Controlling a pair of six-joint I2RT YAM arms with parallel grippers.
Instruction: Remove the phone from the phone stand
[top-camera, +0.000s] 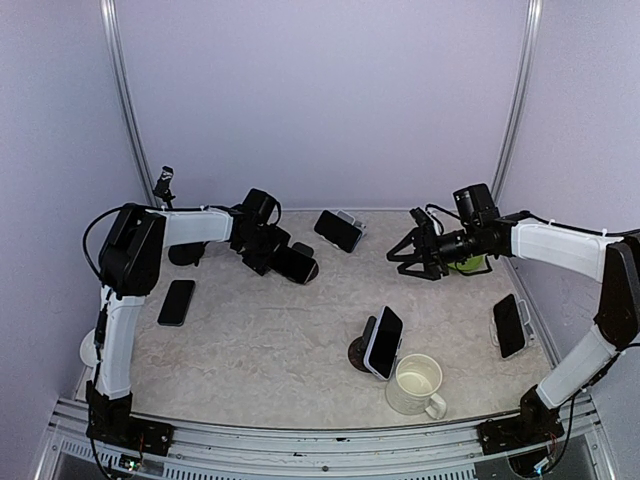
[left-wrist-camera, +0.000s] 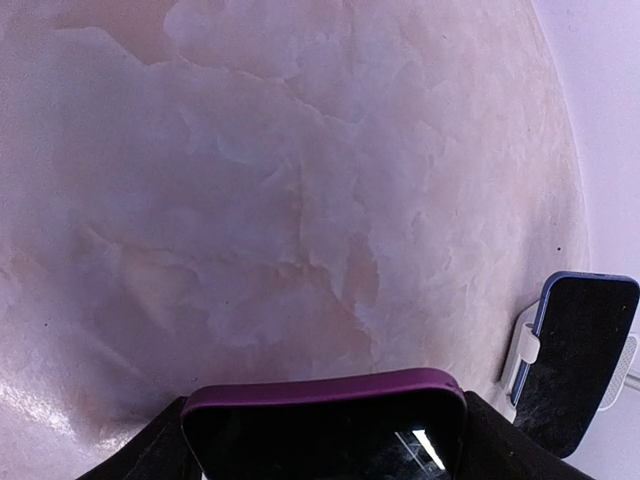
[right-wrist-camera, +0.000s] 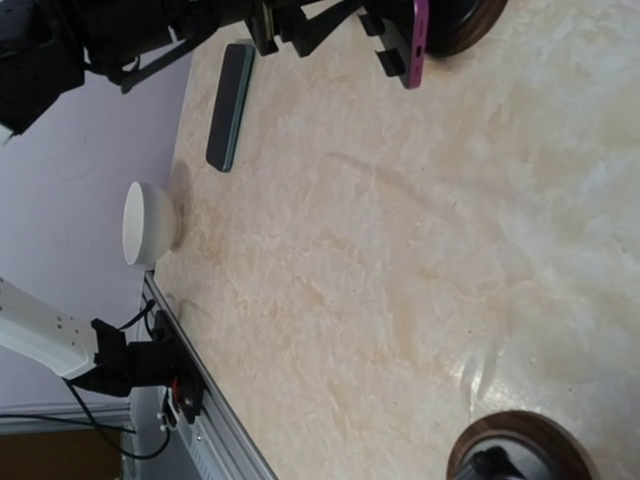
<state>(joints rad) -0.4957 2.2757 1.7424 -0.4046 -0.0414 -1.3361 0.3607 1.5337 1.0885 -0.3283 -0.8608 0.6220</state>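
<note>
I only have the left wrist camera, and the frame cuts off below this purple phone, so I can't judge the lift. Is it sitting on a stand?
Observer: Yes. The top camera shows the purple-cased phone leaning on a dark round stand.
Operator: Where is the other arm?
Observer: The right fingers are open and empty, off to the right and apart from your phone.
Operator: Is anything lying loose on my side?
Observer: A dark phone lies flat on the table with no stand, beside the left arm's elbow.
</note>
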